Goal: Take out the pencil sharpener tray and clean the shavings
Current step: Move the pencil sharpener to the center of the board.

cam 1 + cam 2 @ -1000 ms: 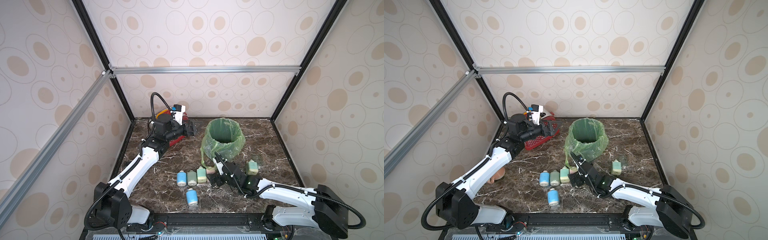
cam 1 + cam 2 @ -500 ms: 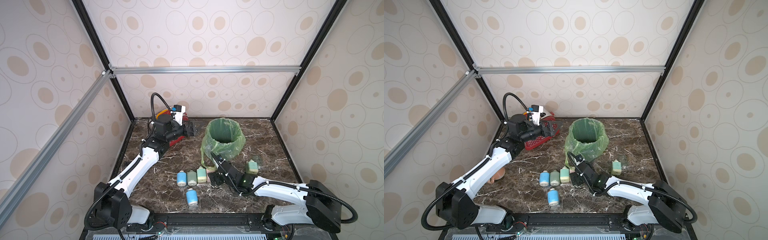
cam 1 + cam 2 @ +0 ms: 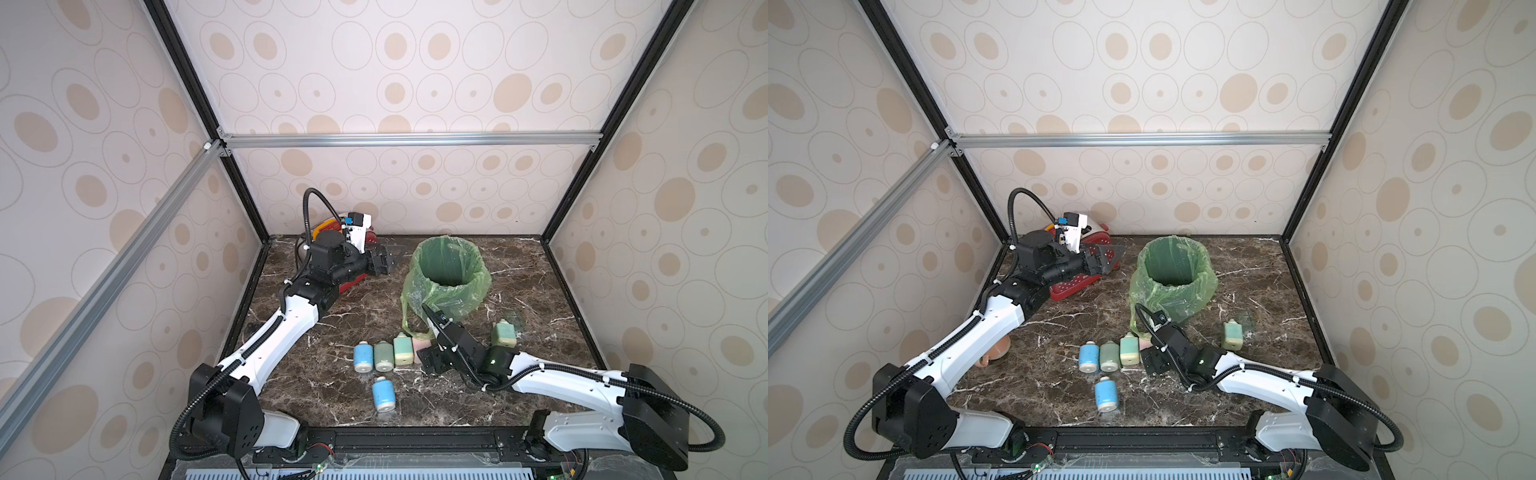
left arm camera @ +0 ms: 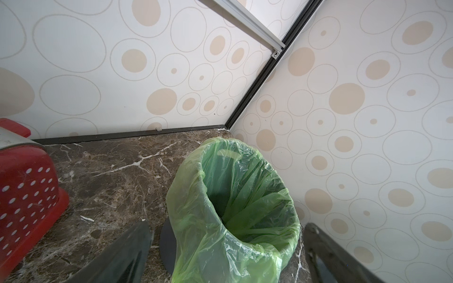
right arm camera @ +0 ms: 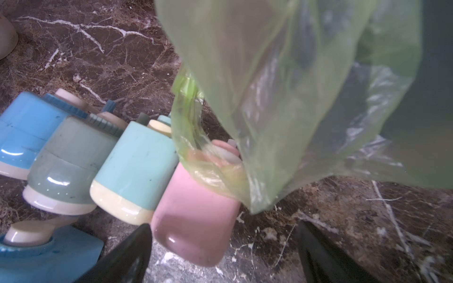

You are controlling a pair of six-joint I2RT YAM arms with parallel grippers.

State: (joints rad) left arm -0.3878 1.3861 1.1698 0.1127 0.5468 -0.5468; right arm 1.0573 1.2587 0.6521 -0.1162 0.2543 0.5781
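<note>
Right fingers (image 5: pixel 127 252) stand spread wide, gripping nothing. The pink pencil sharpener (image 5: pixel 193 215) lies on the counter (image 5: pixel 343 220) between them, close beside one tip, its top under a loose fold of the green bag (image 5: pixel 282 85). Left fingers (image 4: pixel 122 252) are spread too, empty, near the counter's far left corner.

- From my remote seat I see walls (image 3: pixel 415 62) on three sides, cream paper with tan dots and thin rings.
- The tabletop (image 3: pixel 532 282) is dark brown marble-look with white veins.
- Black corner posts (image 3: pixel 623 104) run up where the walls meet.
- A silver bar (image 3: pixel 407 139) crosses the back wall, and another rail (image 3: pixel 104 282) slants along the left side.
- Light looks soft and even.
</note>
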